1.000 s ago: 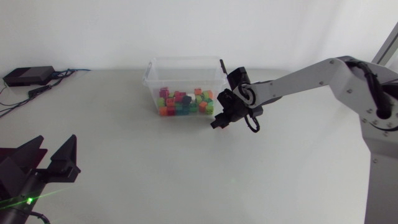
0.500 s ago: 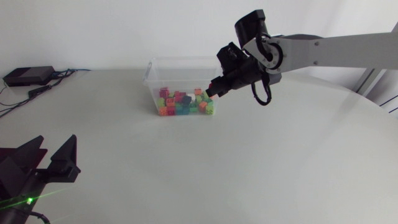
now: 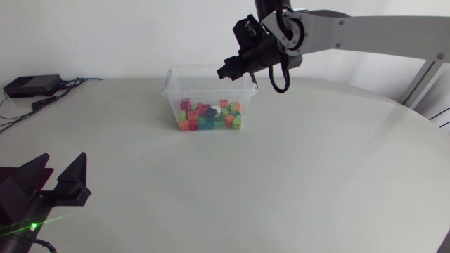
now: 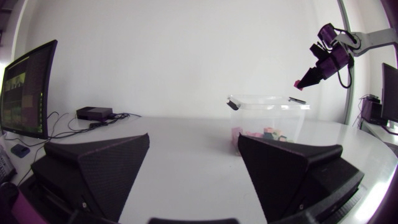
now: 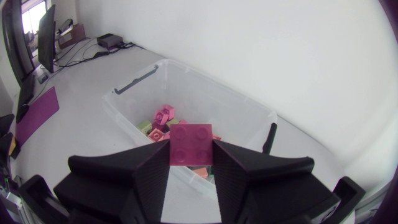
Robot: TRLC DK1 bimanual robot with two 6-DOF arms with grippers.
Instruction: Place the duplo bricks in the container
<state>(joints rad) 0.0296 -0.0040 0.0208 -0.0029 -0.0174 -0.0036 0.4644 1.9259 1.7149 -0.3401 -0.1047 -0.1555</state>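
Note:
A clear plastic container (image 3: 172,90) stands at the back middle of the table, with several coloured duplo bricks (image 3: 209,115) inside. My right gripper (image 3: 227,70) hangs above its far right rim, shut on a pink brick (image 5: 191,144), and the container (image 5: 127,115) lies right below it in the right wrist view. From the left wrist view the same gripper (image 4: 303,81) shows high over the container (image 4: 297,121). My left gripper (image 3: 56,184) rests at the front left of the table, open and holding nothing (image 4: 193,168).
A black box (image 3: 31,86) with cables lies at the table's back left corner. A black clip (image 5: 268,138) sits on the container's end wall. Bare tabletop (image 3: 281,183) spreads in front of and to the right of the container.
My right arm has risen from the table beside the container's right end and swung back and left, carrying the brick to above the container. The left arm has not moved.

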